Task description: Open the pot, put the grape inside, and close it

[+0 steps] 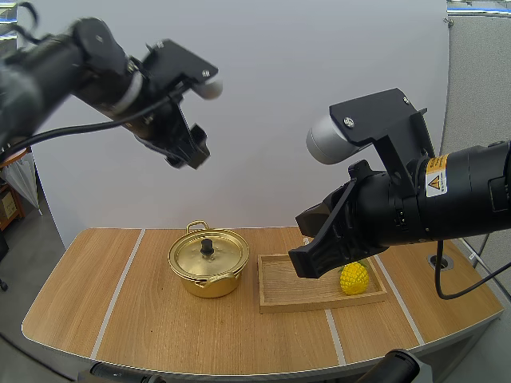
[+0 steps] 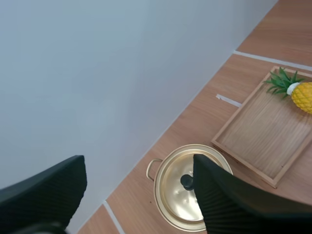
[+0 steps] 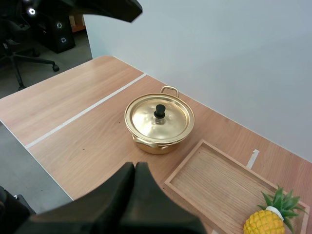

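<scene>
A gold pot (image 1: pixel 207 262) stands on the wooden table with its lid and black knob (image 1: pixel 207 246) on. Right of it lies a wooden tray (image 1: pixel 287 289) holding a small yellow pineapple (image 1: pixel 354 278) with green leaves; I see no grapes. My left gripper (image 1: pixel 185 158) hangs high above the pot, open and holding nothing. In the left wrist view its fingers (image 2: pixel 234 204) stand wide apart over the pot (image 2: pixel 181 195). My right gripper (image 1: pixel 307 259) hovers over the tray, shut on nothing. The right wrist view shows its closed tips (image 3: pixel 134 168) near the pot (image 3: pixel 159 119), the tray (image 3: pixel 219 180) and the pineapple (image 3: pixel 265 222).
The table (image 1: pixel 120 311) has pale stripes and a rounded front edge. A white wall stands close behind the pot. A cable hole (image 1: pixel 440 261) sits at the table's far right. Bare wood stretches left of and in front of the pot.
</scene>
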